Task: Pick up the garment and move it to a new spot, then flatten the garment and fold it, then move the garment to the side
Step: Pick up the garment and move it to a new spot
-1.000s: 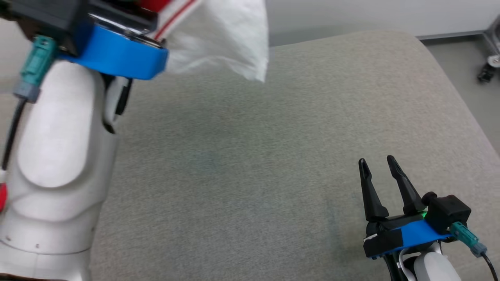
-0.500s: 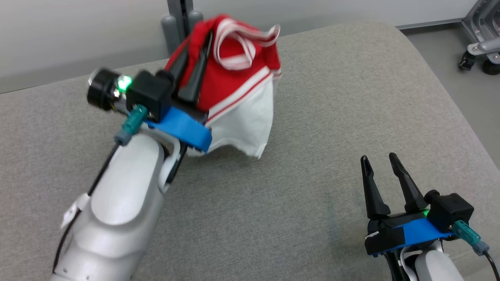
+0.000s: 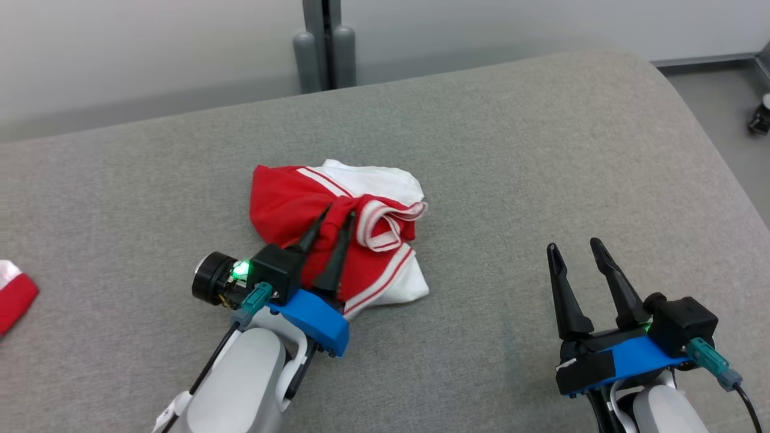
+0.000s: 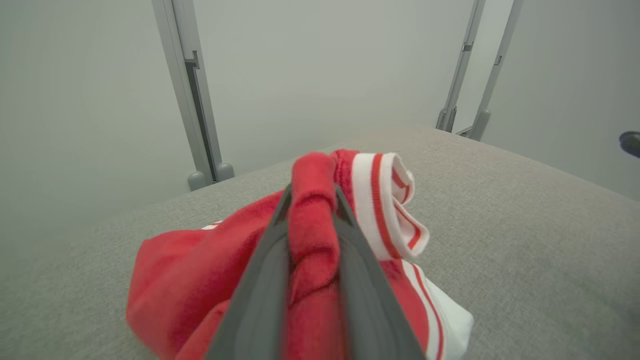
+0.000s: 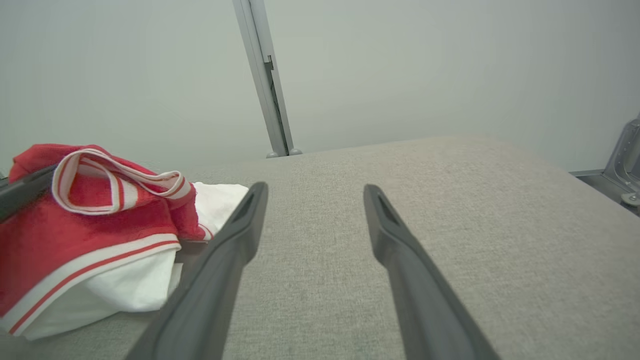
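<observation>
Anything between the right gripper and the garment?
Nothing visible. Only bare grey cushion lies between the open right gripper and the bunched garment. The left gripper pinches a red fold of it.

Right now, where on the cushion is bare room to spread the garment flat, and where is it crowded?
Bare: the stretch of cushion between the garment and the open right hand, and the far strip between the garment and the grey posts. Crowded: the middle left, where the left hand grips the garment; a red-and-white cloth lies at the left edge.
</observation>
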### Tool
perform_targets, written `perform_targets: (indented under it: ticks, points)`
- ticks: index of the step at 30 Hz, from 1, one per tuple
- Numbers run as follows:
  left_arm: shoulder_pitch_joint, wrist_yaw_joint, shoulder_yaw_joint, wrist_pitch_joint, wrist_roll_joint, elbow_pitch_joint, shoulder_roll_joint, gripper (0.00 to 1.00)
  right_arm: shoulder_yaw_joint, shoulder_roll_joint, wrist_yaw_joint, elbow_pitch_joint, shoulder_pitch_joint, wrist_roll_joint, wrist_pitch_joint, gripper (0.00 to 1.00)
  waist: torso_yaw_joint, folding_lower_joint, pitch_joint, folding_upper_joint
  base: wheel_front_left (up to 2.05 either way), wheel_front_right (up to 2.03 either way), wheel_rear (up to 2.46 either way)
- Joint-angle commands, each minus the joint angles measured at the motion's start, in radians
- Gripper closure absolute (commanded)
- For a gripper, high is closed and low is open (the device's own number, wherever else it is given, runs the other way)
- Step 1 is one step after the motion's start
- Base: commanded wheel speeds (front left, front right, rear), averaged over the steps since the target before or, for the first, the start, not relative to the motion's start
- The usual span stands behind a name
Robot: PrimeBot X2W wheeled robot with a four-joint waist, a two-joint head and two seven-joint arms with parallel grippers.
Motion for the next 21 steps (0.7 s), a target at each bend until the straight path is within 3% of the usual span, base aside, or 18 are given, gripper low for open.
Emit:
perform_targets:
  ticks: [1,9,21]
  points:
    - [0.0,0.001,0.005,-0.005,0.006,-0.019,-0.004,0.0,-0.003,-0.005,0.0,0.003,0.007,-0.005,-0.003,0.0,0.006,0.0,-0.007,0.0,0.0,0.0,0.0]
    - [0.049,0.009,0.075,-0.004,0.018,-0.189,-0.022,0.0,-0.011,-0.005,0.0,0.019,0.038,-0.017,-0.003,0.0,0.069,0.0,-0.075,0.0,0.0,0.0,0.0]
    - [0.222,0.033,0.315,-0.004,0.057,-0.326,0.009,0.0,-0.037,-0.005,0.0,0.028,0.087,-0.033,-0.003,0.0,0.173,0.0,-0.135,0.0,0.0,0.0,0.0]
